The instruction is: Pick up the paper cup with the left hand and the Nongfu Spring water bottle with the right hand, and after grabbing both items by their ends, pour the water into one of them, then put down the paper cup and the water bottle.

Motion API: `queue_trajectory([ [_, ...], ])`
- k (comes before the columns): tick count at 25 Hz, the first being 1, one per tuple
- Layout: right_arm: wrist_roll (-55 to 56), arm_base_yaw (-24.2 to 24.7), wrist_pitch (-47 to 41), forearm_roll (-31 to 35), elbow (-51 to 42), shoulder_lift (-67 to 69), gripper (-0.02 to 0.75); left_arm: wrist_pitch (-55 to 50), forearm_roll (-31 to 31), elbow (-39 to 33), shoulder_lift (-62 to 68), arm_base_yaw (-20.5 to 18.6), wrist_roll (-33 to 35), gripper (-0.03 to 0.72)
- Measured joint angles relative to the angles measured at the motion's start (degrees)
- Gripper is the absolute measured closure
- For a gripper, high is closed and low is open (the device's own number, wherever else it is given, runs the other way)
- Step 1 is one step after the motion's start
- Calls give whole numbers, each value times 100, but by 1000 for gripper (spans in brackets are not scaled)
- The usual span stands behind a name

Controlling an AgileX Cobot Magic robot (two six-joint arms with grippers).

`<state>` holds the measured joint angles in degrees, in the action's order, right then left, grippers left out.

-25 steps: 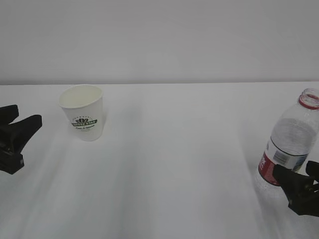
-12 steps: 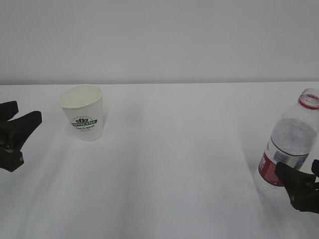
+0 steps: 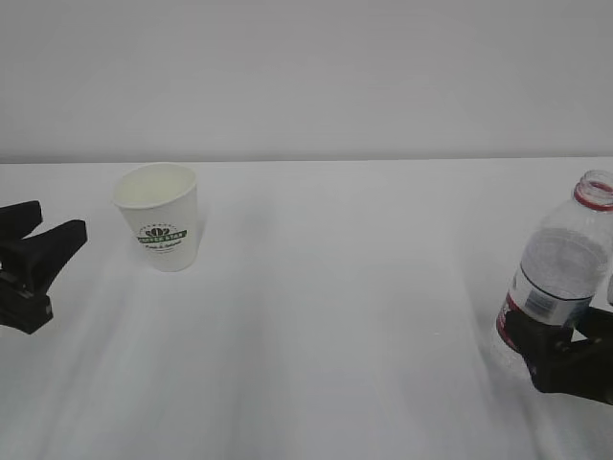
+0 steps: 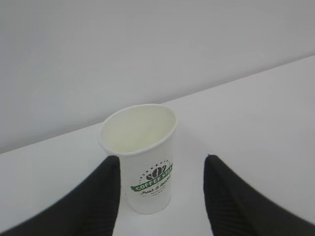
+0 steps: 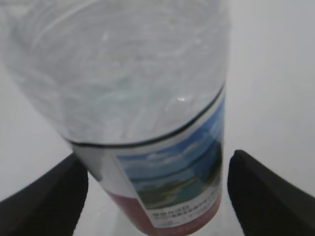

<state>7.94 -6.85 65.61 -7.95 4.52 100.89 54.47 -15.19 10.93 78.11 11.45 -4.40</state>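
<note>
The white paper cup (image 3: 163,218) with its green logo stands upright on the table at the left. In the left wrist view the paper cup (image 4: 142,157) sits just beyond the fingertips, nearer the left finger, and its cream inside looks empty. My left gripper (image 3: 53,222) (image 4: 161,162) is open and short of the cup. The uncapped Nongfu Spring water bottle (image 3: 560,268) (image 5: 147,98) stands upright at the right edge. My right gripper (image 3: 565,337) (image 5: 157,162) is open, one finger on each side of the bottle's lower label. I cannot make out a water level.
The white table (image 3: 335,316) stretches between cup and bottle and ends at a plain pale wall (image 3: 306,77) behind. The bottle stands close to the right border of the exterior view.
My right gripper has moved in on the bottle, and its fingers now flank the bottle's base and stand wider apart. The left gripper has stayed where it was.
</note>
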Motion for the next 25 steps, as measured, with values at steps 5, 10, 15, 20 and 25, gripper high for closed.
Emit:
queue_trajectory([
  [5, 0, 0, 3, -46, 193, 319, 64, 158, 0, 0, 38, 0, 0, 283],
  [10, 0, 0, 3, -46, 345, 360, 64, 534, -11, 0, 38, 0, 0, 283],
  [15, 0, 0, 3, -46, 502, 369, 64, 617, -11, 0, 38, 0, 0, 283],
  [20, 0, 0, 3, -46, 566, 373, 70, 617, -11, 0, 38, 0, -10, 283],
  [25, -4, 0, 3, -60, 609, 382, 108, 625, -11, 0, 38, 0, -10, 283],
])
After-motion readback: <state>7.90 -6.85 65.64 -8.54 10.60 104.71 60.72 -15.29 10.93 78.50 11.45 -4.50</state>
